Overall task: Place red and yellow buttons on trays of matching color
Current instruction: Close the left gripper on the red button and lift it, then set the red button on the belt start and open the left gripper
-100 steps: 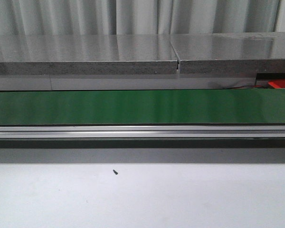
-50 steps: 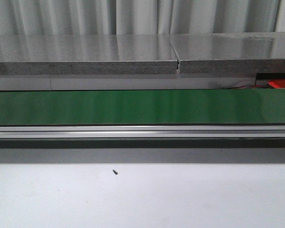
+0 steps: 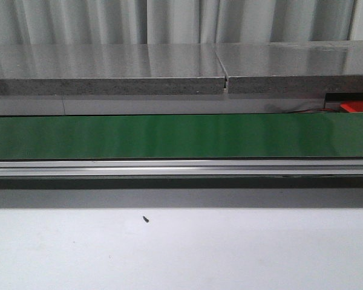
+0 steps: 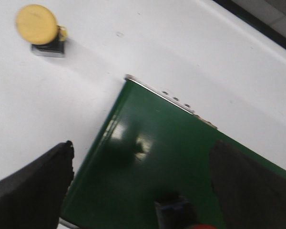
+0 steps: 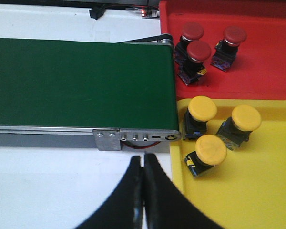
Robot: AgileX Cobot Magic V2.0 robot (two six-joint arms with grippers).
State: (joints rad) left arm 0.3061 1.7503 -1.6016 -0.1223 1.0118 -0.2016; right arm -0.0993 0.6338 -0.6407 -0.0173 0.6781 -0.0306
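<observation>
In the left wrist view a yellow button (image 4: 37, 25) stands on the white table, past the end of the green belt (image 4: 148, 157). My left gripper (image 4: 143, 152) hangs open over that belt end. A dark button body with a sliver of red cap (image 4: 181, 217) shows between its fingers at the frame edge, touched by neither. In the right wrist view my right gripper (image 5: 143, 160) is shut and empty over the table by the belt's other end. The red tray (image 5: 271, 71) holds three red buttons (image 5: 199, 51). The yellow tray (image 5: 257, 191) holds three yellow buttons (image 5: 210, 149).
The front view shows the long green conveyor (image 3: 181, 136) with its metal rail (image 3: 181, 167), a grey shelf (image 3: 109, 66) behind, a small dark speck (image 3: 145, 219) on the white table, and a corner of the red tray (image 3: 358, 107) at far right. Neither arm appears there.
</observation>
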